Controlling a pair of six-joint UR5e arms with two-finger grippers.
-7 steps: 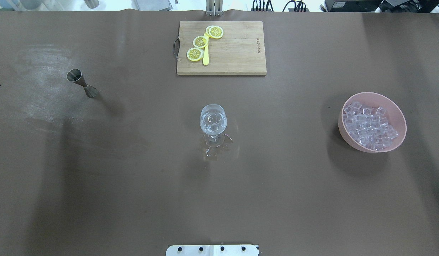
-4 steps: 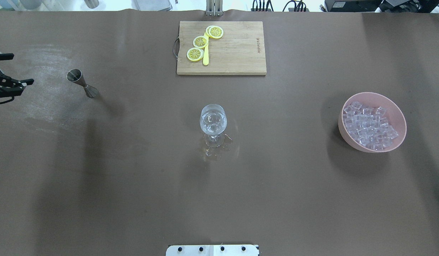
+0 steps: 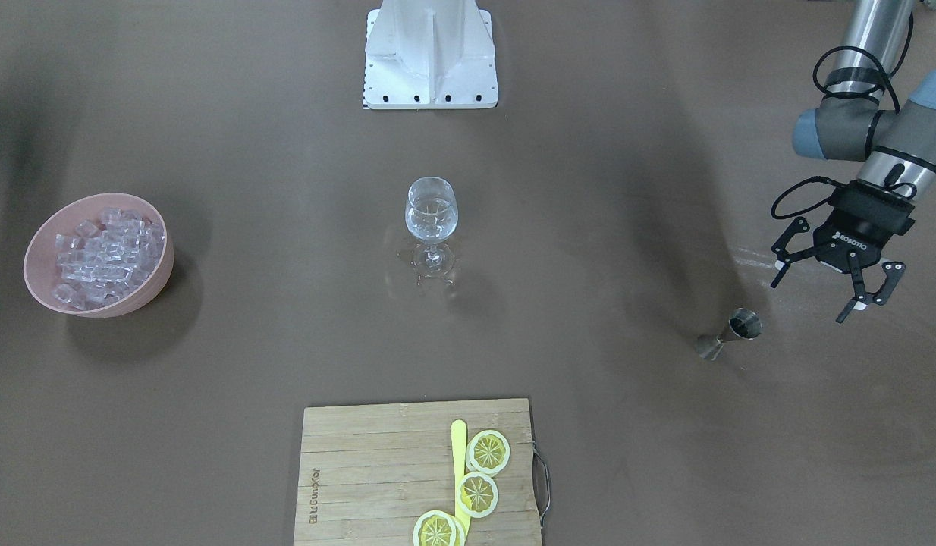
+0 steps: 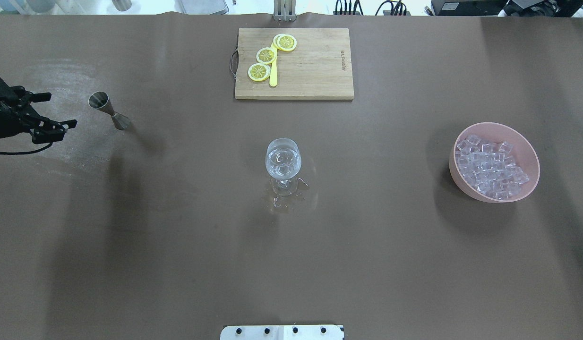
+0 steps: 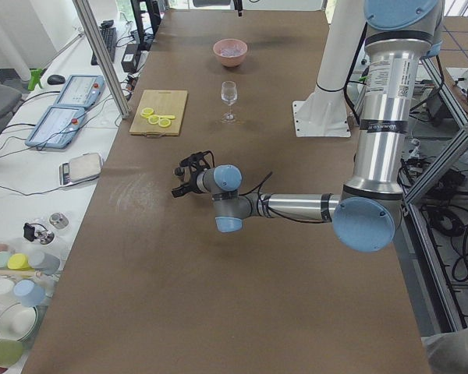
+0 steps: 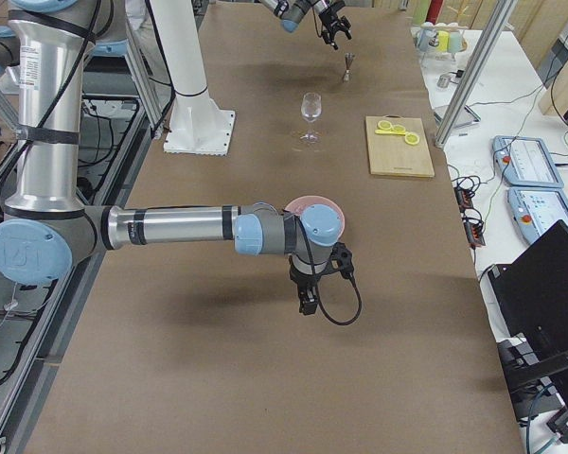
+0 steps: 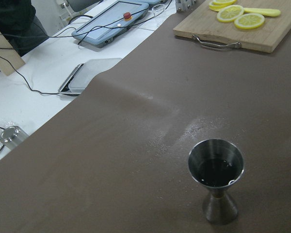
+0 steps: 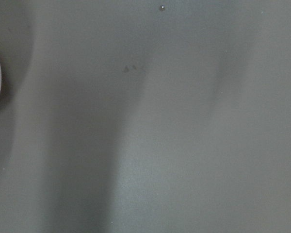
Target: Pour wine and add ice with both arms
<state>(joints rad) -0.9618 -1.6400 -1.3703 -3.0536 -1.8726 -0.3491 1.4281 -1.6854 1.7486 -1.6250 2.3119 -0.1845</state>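
A stemmed glass (image 4: pixel 283 159) stands mid-table with clear contents, and clear glints lie around its foot; it also shows in the front view (image 3: pixel 431 211). The ice (image 4: pixel 490 166) fills a pink bowl (image 4: pixel 531 160) at the right. A steel jigger (image 4: pixel 109 109) holding dark liquid (image 7: pixel 216 171) stands at the left. My left gripper (image 4: pixel 60 111) is open and empty, hovering just left of the jigger; the front view shows it too (image 3: pixel 813 299). My right gripper (image 6: pixel 308 298) shows only in the two side views, beside the bowl; I cannot tell if it is open.
A wooden cutting board (image 4: pixel 315 71) with lemon slices (image 4: pixel 266 55) and a yellow knife lies at the far middle. The white stand base (image 4: pixel 282 332) sits at the near edge. Control boxes and cables lie beyond the table's far edge.
My left gripper has come in from the overhead view's left edge and moved right toward the jigger, staying open. Nothing on the table has moved.
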